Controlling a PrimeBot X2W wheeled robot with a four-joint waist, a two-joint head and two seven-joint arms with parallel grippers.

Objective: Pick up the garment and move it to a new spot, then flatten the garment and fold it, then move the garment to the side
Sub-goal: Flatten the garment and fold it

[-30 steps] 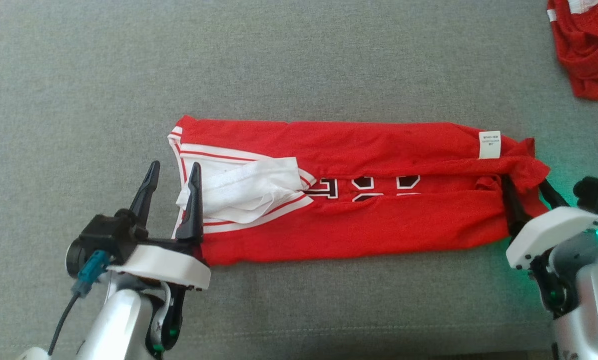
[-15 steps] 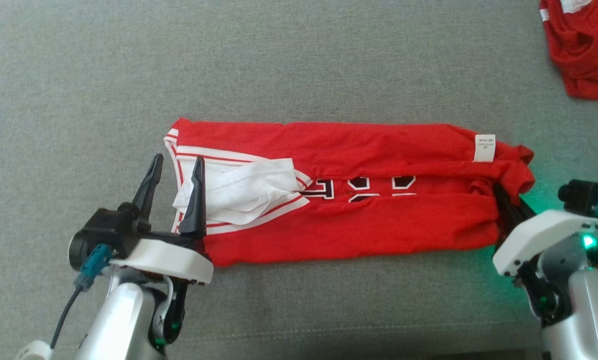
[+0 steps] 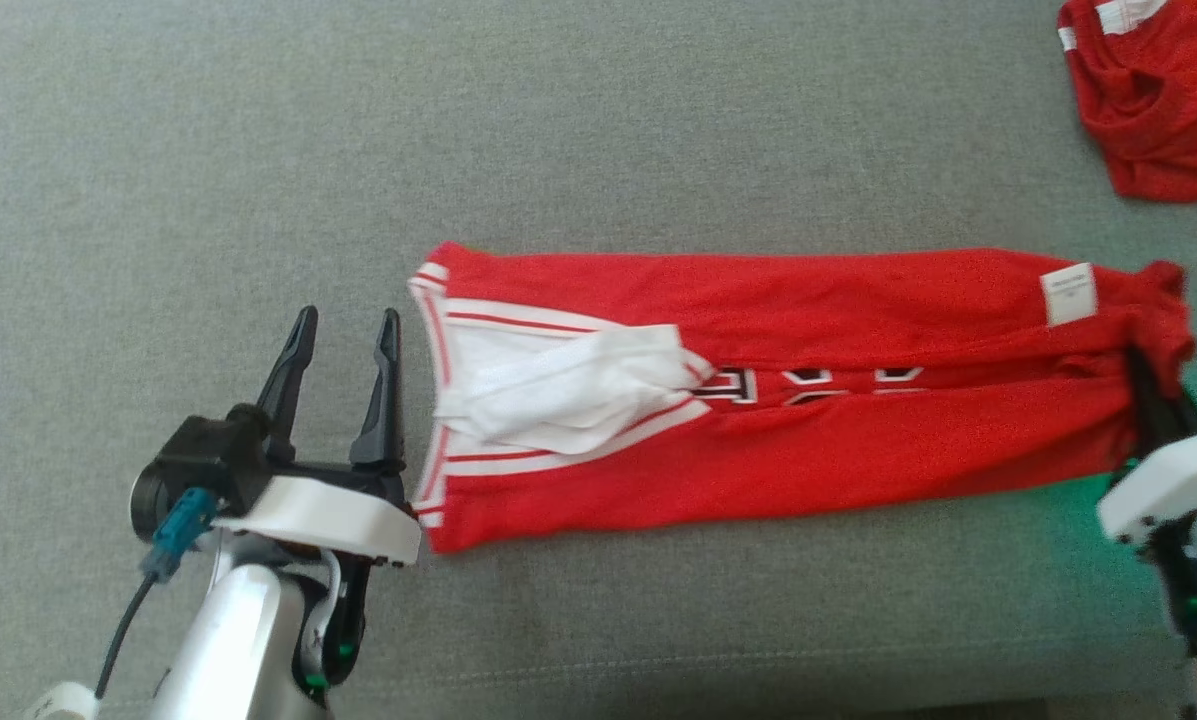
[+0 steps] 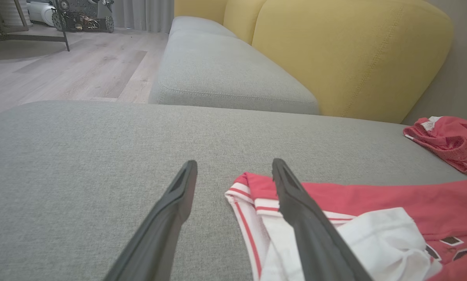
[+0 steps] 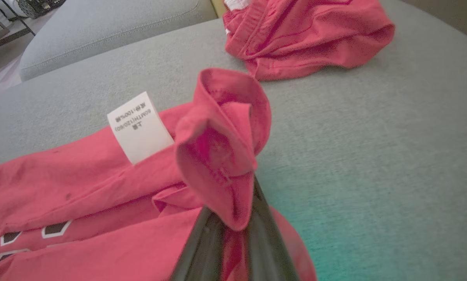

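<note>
Left pincer [image 3: 348, 315]: spread wide and empty above the grey fabric sofa cushion [image 3: 598, 130], just beside the garment's trimmed end and not touching it. It appears to be waiting to take that end.
Garment: the red mesh sports jersey with white trim and black lettering [image 3: 808, 470] lies in a long narrow band across the middle of the cushion. Both long edges are turned in toward the lettering, so the lengthwise folds look done.
Lining: a crumpled white mesh panel [image 3: 558, 385] spills from the jersey's left opening and lies loose on top. It will likely need tucking in before any cross fold.
Tag: a small white care label [image 3: 1068, 295] faces up near the right end.
Right pincer [image 3: 1143, 375]: pressed together on the jersey's right hem. In the right wrist view a bunched red fold [image 5: 225, 148] rises from between the dark fingers. The hold looks meant for dragging or lifting that end.
Position: the jersey's left end lies just beside the open pincer, and its right end is inside the closed one.
Background: a crumpled second red garment [image 3: 1158, 130] lies well apart in the far right corner.
</note>
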